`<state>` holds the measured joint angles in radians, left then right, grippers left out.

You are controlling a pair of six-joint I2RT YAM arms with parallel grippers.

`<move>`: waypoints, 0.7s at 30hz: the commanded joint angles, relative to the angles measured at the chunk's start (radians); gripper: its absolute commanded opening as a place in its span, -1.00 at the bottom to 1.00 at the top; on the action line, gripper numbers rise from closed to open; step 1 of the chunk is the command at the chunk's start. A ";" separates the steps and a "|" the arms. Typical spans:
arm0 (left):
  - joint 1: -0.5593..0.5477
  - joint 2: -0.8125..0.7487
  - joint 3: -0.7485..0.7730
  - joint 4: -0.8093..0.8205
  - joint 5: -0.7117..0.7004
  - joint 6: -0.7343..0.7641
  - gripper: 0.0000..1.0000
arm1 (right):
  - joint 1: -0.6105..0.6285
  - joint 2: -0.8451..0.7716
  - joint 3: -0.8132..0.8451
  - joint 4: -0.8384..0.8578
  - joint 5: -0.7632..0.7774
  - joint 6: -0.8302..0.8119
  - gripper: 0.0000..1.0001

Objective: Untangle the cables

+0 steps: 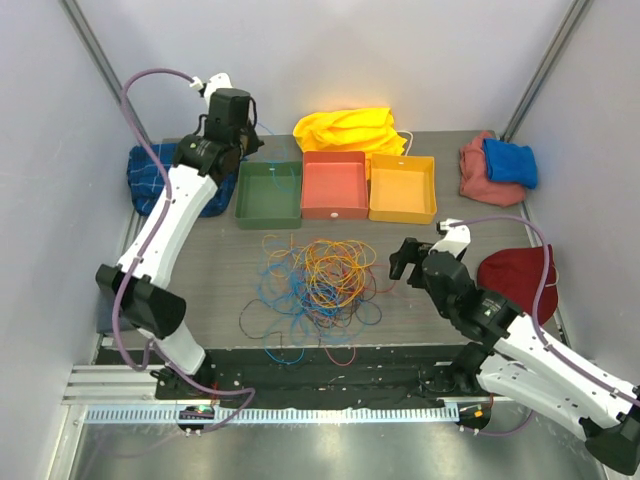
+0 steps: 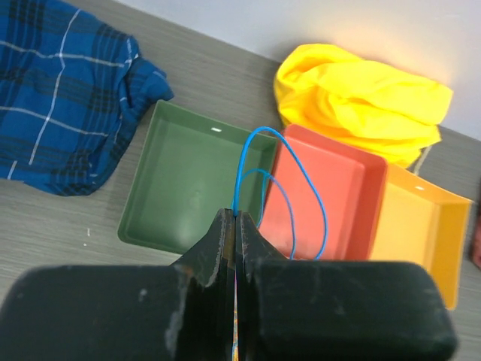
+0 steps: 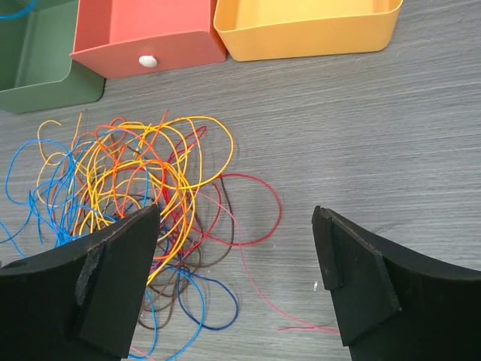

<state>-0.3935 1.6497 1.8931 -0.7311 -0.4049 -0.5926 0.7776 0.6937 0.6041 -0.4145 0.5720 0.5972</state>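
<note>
1. A grey surface [image 1: 215,265] sits between plain white walls. Two robot arms reach over it from the near edge.
2. The left jaws are pinched tight shut on one blue cable [image 2: 261,128]. The cable curls up out of the jaws in two thin loops.
3. Those jaws are at the end of the left arm [image 1: 170,215], up high at the back of the surface. The green tray [image 2: 188,180] is under them. The red tray [image 2: 331,203] is right beside the green one, and the yellow tray [image 2: 417,226] comes after that.
4. The right jaws are spread wide open. They hold nothing and touch nothing.
5. The pile of cables [image 3: 143,173] lies on the surface in front of the right jaws and off to their left. It is a mess of orange, yellow, blue and red strands, all looped over each other.
6. The pile is roundish, so it has no real long way. One red loop [image 3: 279,204] sticks out of its right side. It shows in the gap between the right jaws, near the middle.
7. The right arm [image 1: 520,340] is much nearer the pile than the left arm. I think the left jaws go next. The red loop looks easiest to reach, if the right jaws go forward, down and a little left.
8. Around the edges lie a blue checked cloth [image 1: 150,175] and a yellow cloth [image 1: 345,130].
</note>
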 commanded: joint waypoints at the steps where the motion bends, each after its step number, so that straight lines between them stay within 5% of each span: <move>1: 0.047 0.047 0.049 0.024 -0.048 0.002 -1.00 | 0.000 -0.014 -0.003 -0.003 -0.015 0.042 0.82; 11: 0.077 0.197 0.011 0.026 0.018 -0.053 -0.92 | 0.002 0.021 -0.014 0.005 0.019 0.013 0.83; 17: 0.051 0.138 -0.071 0.015 -0.017 -0.046 0.17 | 0.002 0.055 -0.007 0.032 0.006 0.012 0.83; 19: 0.036 0.069 -0.101 0.016 -0.035 -0.042 0.71 | 0.002 0.058 -0.015 0.049 -0.003 0.010 0.83; 21: 0.028 -0.015 -0.161 -0.010 -0.043 -0.064 0.71 | 0.000 0.064 -0.017 0.059 -0.014 0.015 0.83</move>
<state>-0.3431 1.8156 1.7847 -0.7311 -0.4042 -0.6327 0.7776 0.7532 0.5838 -0.4179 0.5636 0.6178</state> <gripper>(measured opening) 0.844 0.915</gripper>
